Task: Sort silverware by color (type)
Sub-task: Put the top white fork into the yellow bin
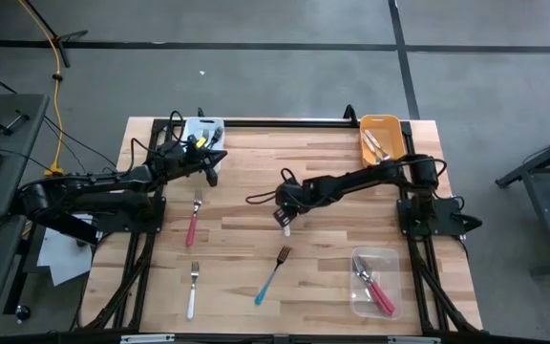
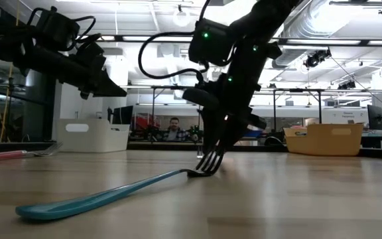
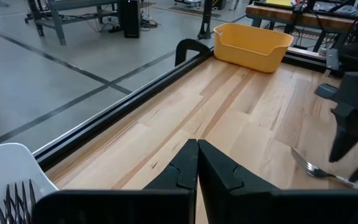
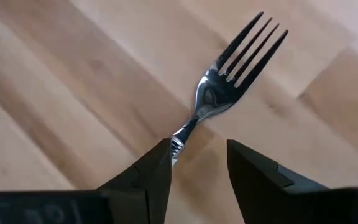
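Observation:
A fork with silver tines lies flat on the wooden table near its middle; its white handle end shows in the high view. My right gripper hangs open just over it, pointing steeply down, with the fork's neck running under one finger. My left gripper is shut and empty, held above the table by the white bin at the far left. A red-pink fork, a white fork and a teal fork lie flat on the table. My right gripper stands with open fingers over the fork's neck, where the tines' end meets the handle. One finger covers the neck, so I cannot tell whether it touches. The fork lies flat on the table.
An orange bin with forks stands at the far right, and a clear bin with red-pink forks at the near right. The white bin holds forks too. Bare wood lies between the loose forks.

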Tool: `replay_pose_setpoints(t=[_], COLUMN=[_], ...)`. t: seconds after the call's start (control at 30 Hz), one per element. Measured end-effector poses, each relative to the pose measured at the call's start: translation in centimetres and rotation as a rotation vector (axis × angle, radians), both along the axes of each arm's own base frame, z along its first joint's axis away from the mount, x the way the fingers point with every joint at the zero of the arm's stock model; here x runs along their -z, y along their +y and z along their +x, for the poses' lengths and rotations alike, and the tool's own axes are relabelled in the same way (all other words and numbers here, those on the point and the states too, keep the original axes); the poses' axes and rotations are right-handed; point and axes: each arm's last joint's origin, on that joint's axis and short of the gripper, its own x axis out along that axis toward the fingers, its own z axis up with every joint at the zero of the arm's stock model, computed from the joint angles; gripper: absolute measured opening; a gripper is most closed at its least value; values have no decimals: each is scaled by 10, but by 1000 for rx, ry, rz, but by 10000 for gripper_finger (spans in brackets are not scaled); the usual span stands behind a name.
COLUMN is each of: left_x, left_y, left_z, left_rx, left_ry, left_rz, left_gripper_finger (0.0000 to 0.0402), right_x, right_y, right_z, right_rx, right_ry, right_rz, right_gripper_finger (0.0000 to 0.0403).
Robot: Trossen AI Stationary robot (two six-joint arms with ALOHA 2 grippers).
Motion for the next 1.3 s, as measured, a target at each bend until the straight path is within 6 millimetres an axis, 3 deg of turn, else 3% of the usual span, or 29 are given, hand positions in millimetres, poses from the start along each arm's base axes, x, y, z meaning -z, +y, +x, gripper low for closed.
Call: replay_pose_setpoints(t=[0.17,0.37,0.77,0.93,1.2,1.3], left_x=[0,0,1,1,1,1], left_y=[0,0,0,0,0,0], left_z=[0,0,0,0,0,0], left_rx=[1,2,2,2,2,2], left_ry=[2,4,11,10,11,11], left_rz=[2,7,2,3,3,2], left_gripper_finger=[1,1,1,1,1,1], right_x=[-6,-17,2,5,2,-1], right_y=[-11,-8,-6,-9,-10,-12], right_z=[-4,-5,-5,-3,-3,-5], right_rx=[2,19,100,89,18,12], right_ry=[14,-29,32,36,41,40], right_rz=[0,-4,-38,-46,-62,-57], right_gripper_finger=[147,147,141,107,12,6])
